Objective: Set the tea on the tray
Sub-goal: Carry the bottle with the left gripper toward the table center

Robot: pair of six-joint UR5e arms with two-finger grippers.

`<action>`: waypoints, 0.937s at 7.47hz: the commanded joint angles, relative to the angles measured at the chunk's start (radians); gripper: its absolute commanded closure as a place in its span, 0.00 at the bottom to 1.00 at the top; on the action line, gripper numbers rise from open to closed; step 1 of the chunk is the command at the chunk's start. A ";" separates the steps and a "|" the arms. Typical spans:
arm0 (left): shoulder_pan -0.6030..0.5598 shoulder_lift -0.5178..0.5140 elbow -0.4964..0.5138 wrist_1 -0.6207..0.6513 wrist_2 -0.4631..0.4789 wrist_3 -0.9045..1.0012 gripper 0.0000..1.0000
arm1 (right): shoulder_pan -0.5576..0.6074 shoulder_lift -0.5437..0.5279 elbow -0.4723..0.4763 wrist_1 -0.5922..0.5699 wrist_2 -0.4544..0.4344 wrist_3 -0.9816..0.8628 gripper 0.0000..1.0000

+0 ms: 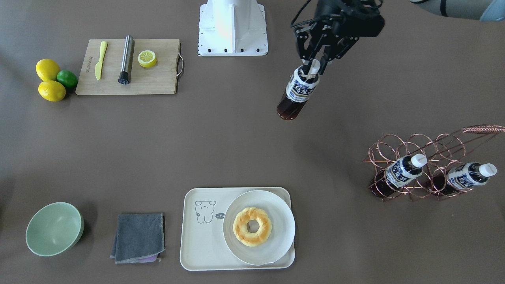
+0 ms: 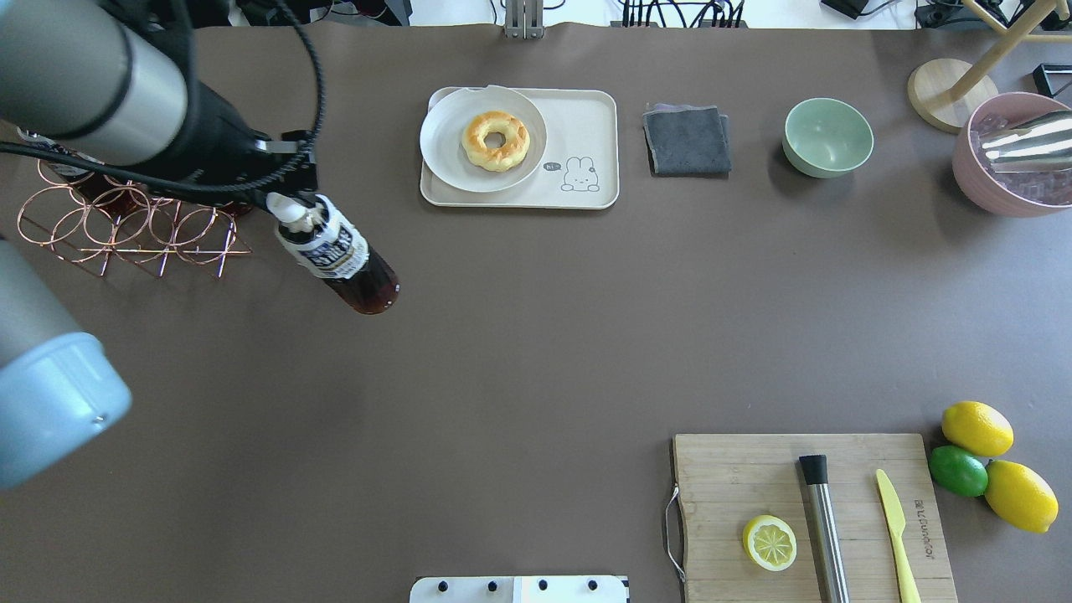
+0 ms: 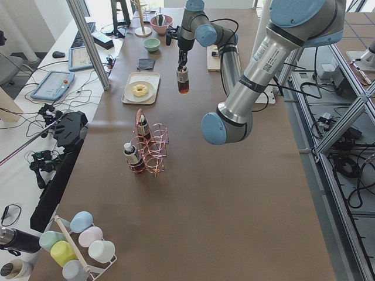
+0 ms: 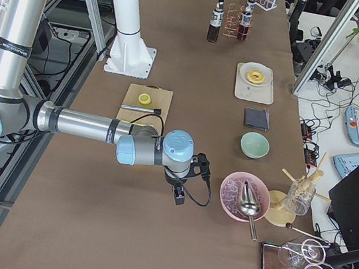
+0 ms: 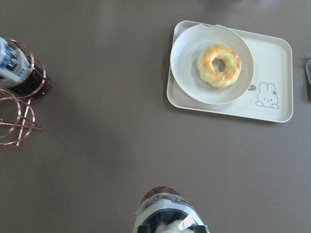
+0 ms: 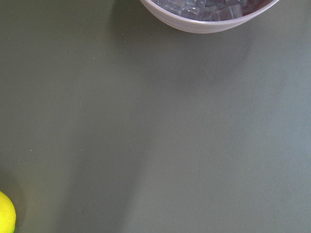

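My left gripper [image 1: 313, 65] is shut on the white cap of a tea bottle [image 1: 300, 88] and holds it tilted above the bare table. The bottle also shows in the overhead view [image 2: 335, 251] and at the bottom of the left wrist view [image 5: 167, 213]. The cream tray [image 1: 201, 244] with the rabbit drawing lies apart from it, across the table [image 2: 586, 126]. A round plate [image 1: 276, 205] with a doughnut [image 1: 252, 227] fills one half of the tray. My right gripper [image 4: 179, 195] shows only in the exterior right view, low over the table. I cannot tell if it is open.
Two more tea bottles [image 1: 402, 171] [image 1: 471, 175] stand in a copper wire rack [image 1: 414, 146]. A grey cloth [image 1: 138, 236] and a green bowl [image 1: 53, 228] lie beside the tray. A wooden cutting board [image 1: 158, 79], lemons [image 1: 47, 69] and a pink ice bowl [image 2: 1013, 159] lie farther off.
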 commanded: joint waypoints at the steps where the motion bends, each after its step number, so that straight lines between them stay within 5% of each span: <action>1: 0.194 -0.160 0.170 0.006 0.208 -0.138 1.00 | -0.001 0.000 0.000 0.001 -0.001 -0.001 0.00; 3: 0.239 -0.223 0.289 -0.007 0.227 -0.197 1.00 | -0.001 -0.001 0.000 0.001 -0.001 -0.001 0.00; 7: 0.305 -0.225 0.303 -0.035 0.279 -0.236 1.00 | -0.001 -0.004 0.000 0.001 0.000 0.001 0.00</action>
